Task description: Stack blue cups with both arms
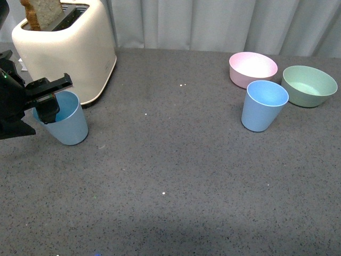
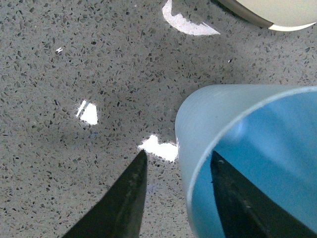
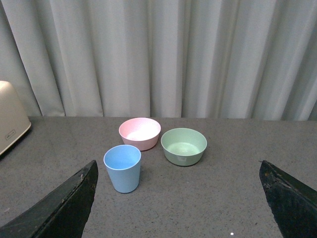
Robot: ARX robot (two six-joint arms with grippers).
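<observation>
Front view: I read even, diffuse light, sharp throughout. A soft shadow band darkens the table (image 1: 170,234) at 6 o'clock.
Left wrist view: blown-out white glare patches on the table at centre, 9 and 12 o'clock. The close cup (image 2: 208,119) wall looks soft.
Right wrist view: bright, flat light on the curtain (image 3: 158,54). The jaws at 5 and 7 o'clock are dark and slightly blurred.

Left hand (image 1: 50,113) slightly parted, right hand (image 3: 177,162) spread wide.
</observation>
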